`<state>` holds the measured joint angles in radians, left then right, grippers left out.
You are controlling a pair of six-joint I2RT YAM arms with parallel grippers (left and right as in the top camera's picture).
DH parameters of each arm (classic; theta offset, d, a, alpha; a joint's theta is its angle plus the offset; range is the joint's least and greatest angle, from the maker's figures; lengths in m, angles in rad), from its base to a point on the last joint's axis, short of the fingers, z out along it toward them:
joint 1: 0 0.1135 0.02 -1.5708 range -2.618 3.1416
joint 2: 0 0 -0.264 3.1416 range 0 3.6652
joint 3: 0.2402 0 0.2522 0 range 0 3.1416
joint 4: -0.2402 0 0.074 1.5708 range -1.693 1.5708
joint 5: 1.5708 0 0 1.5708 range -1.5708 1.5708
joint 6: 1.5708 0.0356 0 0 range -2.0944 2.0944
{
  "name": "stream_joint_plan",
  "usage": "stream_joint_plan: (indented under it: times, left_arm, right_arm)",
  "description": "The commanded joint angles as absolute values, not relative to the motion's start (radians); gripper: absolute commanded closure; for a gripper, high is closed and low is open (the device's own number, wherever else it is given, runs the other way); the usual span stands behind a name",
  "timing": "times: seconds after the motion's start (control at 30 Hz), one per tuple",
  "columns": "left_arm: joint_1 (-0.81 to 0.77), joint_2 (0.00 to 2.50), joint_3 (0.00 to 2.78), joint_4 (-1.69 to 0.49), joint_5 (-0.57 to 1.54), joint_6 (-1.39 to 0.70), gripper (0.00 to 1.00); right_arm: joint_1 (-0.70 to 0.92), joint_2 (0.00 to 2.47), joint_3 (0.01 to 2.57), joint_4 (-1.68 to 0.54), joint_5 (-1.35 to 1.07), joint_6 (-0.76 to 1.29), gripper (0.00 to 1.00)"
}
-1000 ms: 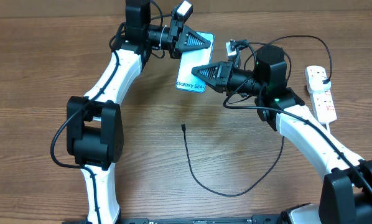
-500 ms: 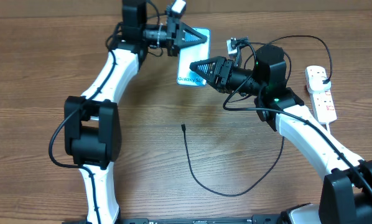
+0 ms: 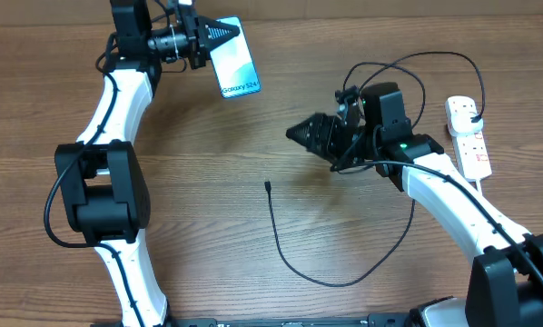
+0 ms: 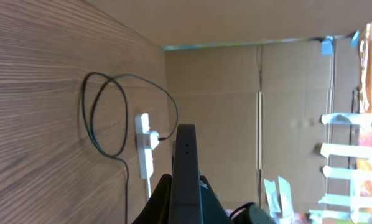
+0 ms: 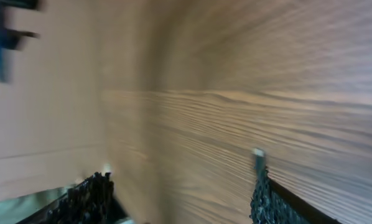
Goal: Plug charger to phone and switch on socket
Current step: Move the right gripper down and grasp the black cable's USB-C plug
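Blue-screened phone (image 3: pixel 238 69) sits clamped in left gripper (image 3: pixel 224 34).

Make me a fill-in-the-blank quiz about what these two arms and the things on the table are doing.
The phone is gripped by the ____ end effector. The right end effector holds ____. The charger has its free tip lying on the table, and its other end runs to the ____-coloured socket.
Missing words: left; nothing; white.
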<state>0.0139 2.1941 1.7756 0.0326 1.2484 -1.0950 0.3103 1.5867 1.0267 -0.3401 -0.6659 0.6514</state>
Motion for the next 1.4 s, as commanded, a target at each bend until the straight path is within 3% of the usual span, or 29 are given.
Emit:
stream_joint_plan:
  times: [0.0, 0.27, 0.47, 0.63, 1.0, 1.37]
  left_arm:
    - [0.007, 2.188, 1.785, 0.026, 1.223, -1.069, 0.96]
    - [0.006, 2.188, 1.785, 0.026, 1.217, -1.069, 0.96]
    - [0.006, 2.188, 1.785, 0.026, 1.223, -1.069, 0.96]
    - [0.006, 2.188, 1.785, 0.023, 1.224, -1.073, 0.96]
    - [0.006, 2.188, 1.785, 0.019, 1.226, -1.086, 0.96]
    - [0.006, 2.188, 1.785, 0.019, 1.223, -1.086, 0.96]
  right_arm:
    - [0.357, 1.575, 1.041, -0.402, -0.547, 0.521, 0.26]
    - [0.471, 1.711, 1.152, -0.575, -0.445, 0.439, 0.27]
    - [0.557, 1.906, 1.357, -0.758, -0.347, 0.384, 0.34]
    - [0.583, 1.962, 1.381, -0.774, -0.361, 0.395, 0.43]
    - [0.584, 2.058, 1.382, -0.78, -0.544, 0.39, 0.44]
    - [0.594, 2.085, 1.382, -0.765, -0.57, 0.395, 0.53]
